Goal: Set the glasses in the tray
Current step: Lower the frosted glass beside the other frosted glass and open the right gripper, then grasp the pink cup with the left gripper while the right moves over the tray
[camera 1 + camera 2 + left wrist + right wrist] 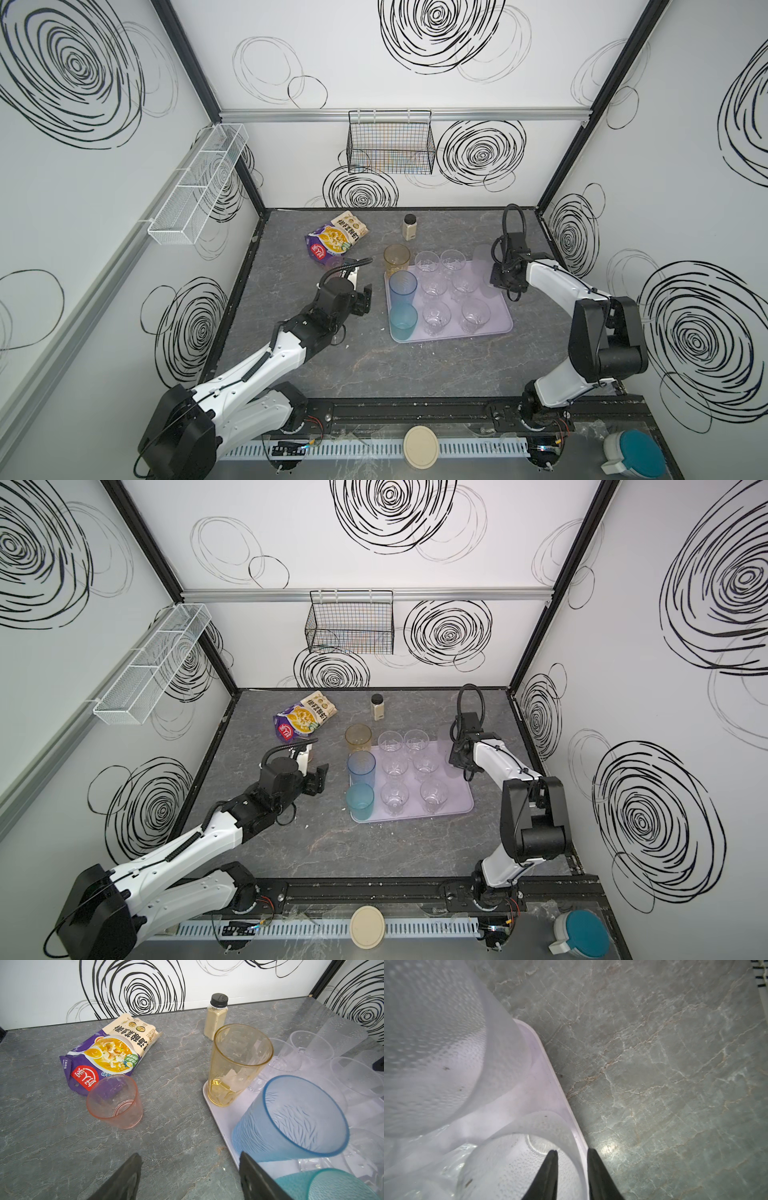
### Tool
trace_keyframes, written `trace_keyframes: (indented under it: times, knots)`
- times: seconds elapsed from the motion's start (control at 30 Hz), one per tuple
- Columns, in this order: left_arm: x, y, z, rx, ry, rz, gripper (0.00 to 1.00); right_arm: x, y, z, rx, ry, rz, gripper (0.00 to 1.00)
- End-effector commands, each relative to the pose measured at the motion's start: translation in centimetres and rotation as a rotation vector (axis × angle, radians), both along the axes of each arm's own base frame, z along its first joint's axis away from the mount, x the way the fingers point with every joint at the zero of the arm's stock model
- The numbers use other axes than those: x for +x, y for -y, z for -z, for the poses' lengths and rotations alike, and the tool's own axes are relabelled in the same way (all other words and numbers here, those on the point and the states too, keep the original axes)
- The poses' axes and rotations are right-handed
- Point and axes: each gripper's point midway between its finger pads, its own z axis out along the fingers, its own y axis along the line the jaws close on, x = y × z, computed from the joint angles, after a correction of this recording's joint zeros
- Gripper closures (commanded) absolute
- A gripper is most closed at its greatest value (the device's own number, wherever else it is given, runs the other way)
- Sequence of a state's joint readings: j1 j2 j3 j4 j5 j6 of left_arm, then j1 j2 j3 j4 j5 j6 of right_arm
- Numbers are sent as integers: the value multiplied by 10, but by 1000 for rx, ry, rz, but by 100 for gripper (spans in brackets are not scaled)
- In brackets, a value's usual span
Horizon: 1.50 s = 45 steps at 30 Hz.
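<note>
plainly nearest the left claw [366, 296], spread and empty: upright pink glass [115, 1101], roughly 11 o'clock on the desk [374, 365]. outside the tray [496, 316].

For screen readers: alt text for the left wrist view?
A pink glass stands on the table beside a snack packet, outside the lavender tray holding an amber glass, a blue glass and clear glasses. The left pincer is open.

Parted hand [572, 1150] straddles a frosted glass [508, 1164] wall on the tray [548, 1076].
</note>
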State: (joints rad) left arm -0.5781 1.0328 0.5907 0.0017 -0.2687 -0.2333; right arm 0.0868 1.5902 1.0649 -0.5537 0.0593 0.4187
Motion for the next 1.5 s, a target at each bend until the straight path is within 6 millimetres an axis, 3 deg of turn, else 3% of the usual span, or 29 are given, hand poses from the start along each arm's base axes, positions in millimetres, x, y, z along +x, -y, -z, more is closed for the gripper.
trace_keyframes:
  times: [0.0, 0.27, 0.47, 0.6, 0.7, 0.83, 1.0, 1.27, 1.47]
  knots:
    - [6, -4, -7, -17, 27, -29, 23, 7, -3, -36, -9, 73, -5, 65]
    - [10, -9, -6, -34, 12, -55, 23, 15, -33, -99, 25, 205, -79, 59]
    - [13, -16, -5, -45, 6, -80, 23, 13, -94, -139, 82, 324, -220, 57]
    - [15, -22, -8, -45, 4, -115, 23, 7, -139, -153, 134, 374, -307, 56]
    - [13, -31, -13, -80, 1, -162, 24, 3, -161, -153, 144, 376, -358, 56]
    - [11, -56, -19, -121, -31, -238, 25, -1, -173, -141, 148, 353, -389, 55]
    - [13, -101, -23, -132, -42, -339, 26, -2, -177, -130, 159, 346, -409, 55]
    - [19, -158, -22, -160, -62, -478, 25, -7, -176, -120, 146, 336, -451, 54]
    - [39, -168, -33, -222, -64, -517, 26, -12, -169, -120, 138, 373, -458, 54]
